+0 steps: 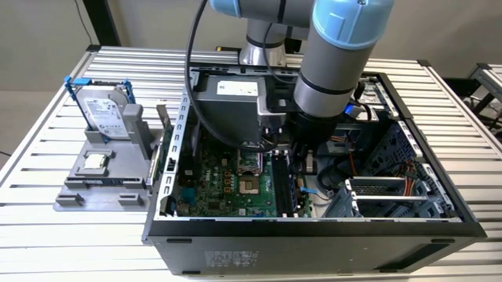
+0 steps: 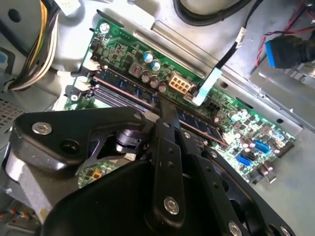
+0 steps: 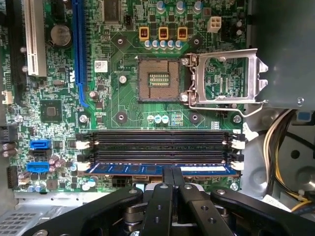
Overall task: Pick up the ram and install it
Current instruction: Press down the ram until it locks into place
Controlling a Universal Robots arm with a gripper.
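Note:
The ram (image 3: 128,168) is a long thin dark blue stick lying along the memory slot nearest the motherboard's edge, beside the other black slots (image 3: 157,142). In the first wrist view my gripper (image 3: 172,173) has its two black fingers pinched together on the stick's middle. The second wrist view has the ram (image 2: 123,86) running diagonally across the green board, with the gripper (image 2: 166,115) closed on its top edge. In the exterior view the gripper (image 1: 293,157) reaches down inside the open computer case, over the slots and the ram (image 1: 295,185).
The open processor socket (image 3: 158,78) with its raised metal frame (image 3: 226,73) lies beside the slots. Cable bundles (image 3: 275,147) hang close by. Outside the case, a grey fixture (image 1: 102,182) holds a silver hard drive (image 1: 106,111) and a square chip (image 1: 96,160).

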